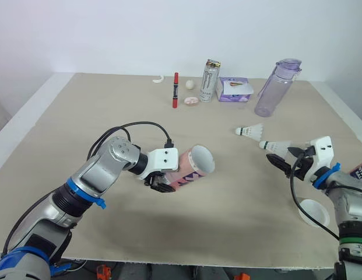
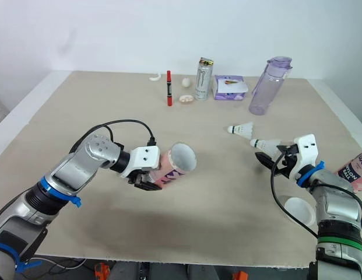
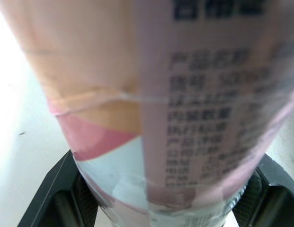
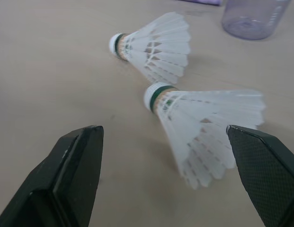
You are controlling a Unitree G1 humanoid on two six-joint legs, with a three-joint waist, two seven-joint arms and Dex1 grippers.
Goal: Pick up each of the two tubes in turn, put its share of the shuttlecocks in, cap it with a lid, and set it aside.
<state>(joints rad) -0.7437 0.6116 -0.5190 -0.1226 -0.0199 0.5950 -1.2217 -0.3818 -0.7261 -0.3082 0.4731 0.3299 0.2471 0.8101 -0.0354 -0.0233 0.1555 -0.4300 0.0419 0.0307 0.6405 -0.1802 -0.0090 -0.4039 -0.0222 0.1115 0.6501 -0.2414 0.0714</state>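
We see the tube (image 1: 192, 167) in the left gripper (image 1: 160, 183) over the middle of the table (image 1: 81, 116), near shuttlecock (image 1: 276, 145) to its right, far shuttlecock (image 1: 250, 130) behind that, lid (image 1: 313, 213) by the front right corner, can (image 1: 210, 80) and bottle (image 1: 277, 87) along the far edge.

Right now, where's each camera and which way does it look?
Left eye view: head, looking down at the table; both arms show.
Right eye view: beside it, same scene.
Left wrist view: left wrist, facing the tube in the left claw.
Right wrist view: right wrist, facing two shuttlecocks past the open right claw.
Both eyes see them too.
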